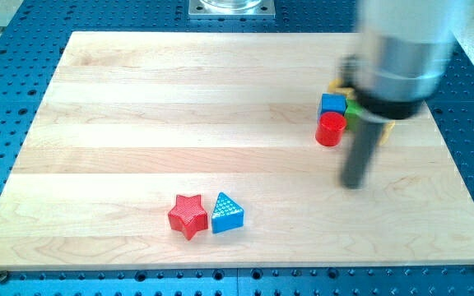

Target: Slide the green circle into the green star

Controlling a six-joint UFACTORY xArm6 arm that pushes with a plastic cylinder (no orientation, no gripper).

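Note:
My tip (pixel 353 184) rests on the wooden board (pixel 179 99), below and slightly right of a cluster of blocks at the view's right. Only a sliver of a green block (pixel 355 110) shows in that cluster, between the blue cube and my rod; its shape cannot be made out. The arm's body hides the rest of the cluster, so I cannot tell the green circle from the green star. My tip touches no block.
A blue cube (pixel 332 104) and a red cylinder (pixel 330 130) sit at the cluster's left. Yellow bits (pixel 336 85) (pixel 388 130) peek out beside the arm. A red star (pixel 188 215) and a blue triangle (pixel 226 213) lie together near the view's bottom.

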